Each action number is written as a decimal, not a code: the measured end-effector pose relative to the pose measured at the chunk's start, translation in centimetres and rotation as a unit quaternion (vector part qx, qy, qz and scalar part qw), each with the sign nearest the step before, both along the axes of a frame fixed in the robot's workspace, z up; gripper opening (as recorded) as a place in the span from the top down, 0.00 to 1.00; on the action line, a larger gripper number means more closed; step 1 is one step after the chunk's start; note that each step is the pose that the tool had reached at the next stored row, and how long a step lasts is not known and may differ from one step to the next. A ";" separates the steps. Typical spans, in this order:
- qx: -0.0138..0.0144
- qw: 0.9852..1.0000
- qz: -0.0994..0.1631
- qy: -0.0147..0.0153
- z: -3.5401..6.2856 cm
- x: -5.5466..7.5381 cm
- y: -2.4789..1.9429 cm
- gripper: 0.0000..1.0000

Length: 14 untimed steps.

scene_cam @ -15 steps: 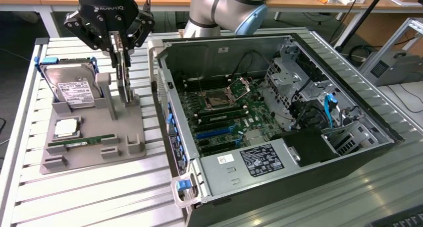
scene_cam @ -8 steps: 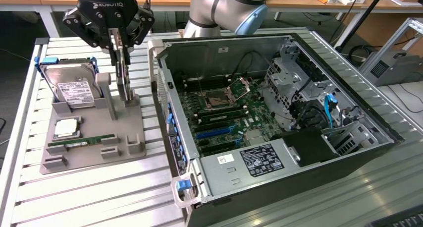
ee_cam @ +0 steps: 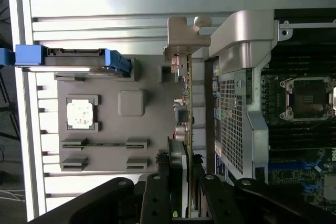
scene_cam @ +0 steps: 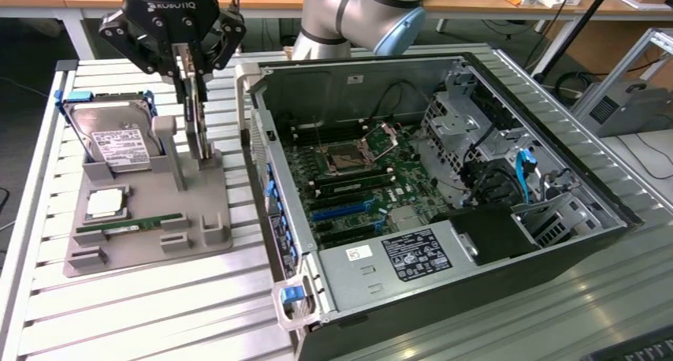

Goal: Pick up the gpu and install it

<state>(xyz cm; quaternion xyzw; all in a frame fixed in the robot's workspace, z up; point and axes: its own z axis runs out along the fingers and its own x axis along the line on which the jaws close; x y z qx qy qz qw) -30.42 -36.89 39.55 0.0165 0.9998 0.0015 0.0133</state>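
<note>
While a grey plastic tray (scene_cam: 137,254) lies at the exterior view's left, the black gripper (scene_cam: 189,73) clenches the thin green gpu card (scene_cam: 195,120) upright, lower edge apparently in the tray's slot, beside the open metal computer case (scene_cam: 363,278).

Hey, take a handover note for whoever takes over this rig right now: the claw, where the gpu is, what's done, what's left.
Claw: shut on the gpu, which stands upright and edge-on.
Gpu: over the grey parts holder, to the exterior view's left of the open computer case. Cannot tell whether it has cleared the holder.
Done: card gripped.
Left: the gpu is not yet in the case.
</note>
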 end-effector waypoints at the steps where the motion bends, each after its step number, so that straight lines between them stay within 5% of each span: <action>1: 0.000 1.000 0.000 0.000 0.02 0.0 0.00 0.73; 14: 0.000 1.000 0.000 0.000 0.30 0.0 -0.01 0.73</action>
